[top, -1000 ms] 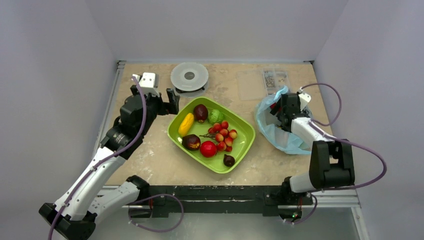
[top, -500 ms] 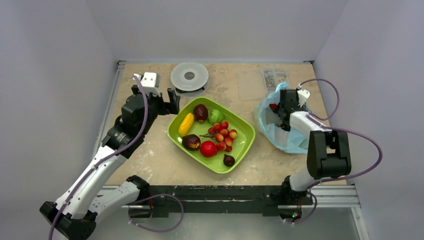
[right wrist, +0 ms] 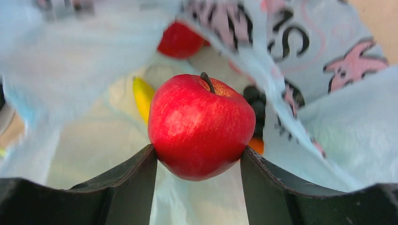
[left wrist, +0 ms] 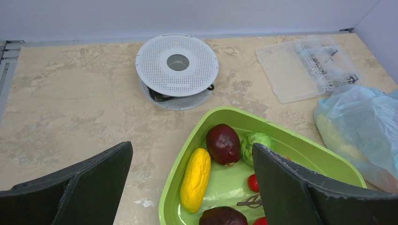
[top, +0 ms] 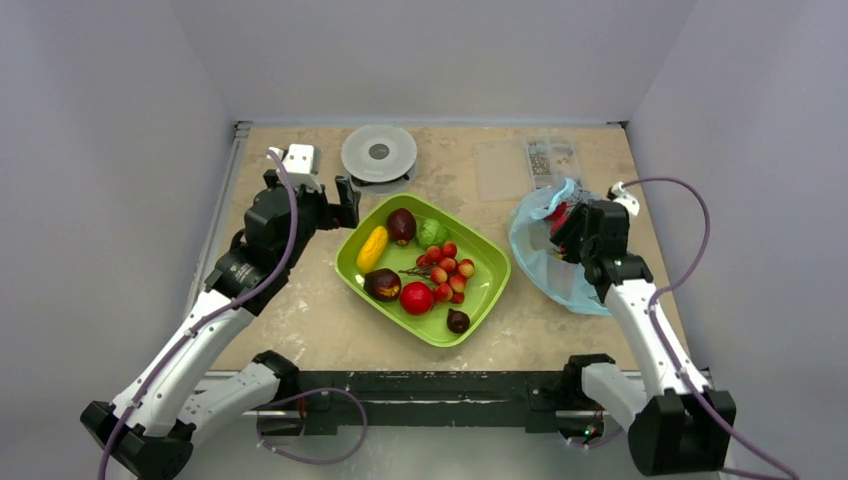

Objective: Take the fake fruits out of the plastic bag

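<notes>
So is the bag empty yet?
Not empty. The right wrist view shows a banana and another red fruit inside the bag, behind the apple held by the right gripper.

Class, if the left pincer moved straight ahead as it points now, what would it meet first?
The left pincer would probably meet the back wall first, though depth is unclear.

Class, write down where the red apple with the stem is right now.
Right wrist view: the right gripper holds the apple at the bag's mouth, on the table's right side, a banana behind it.
</notes>
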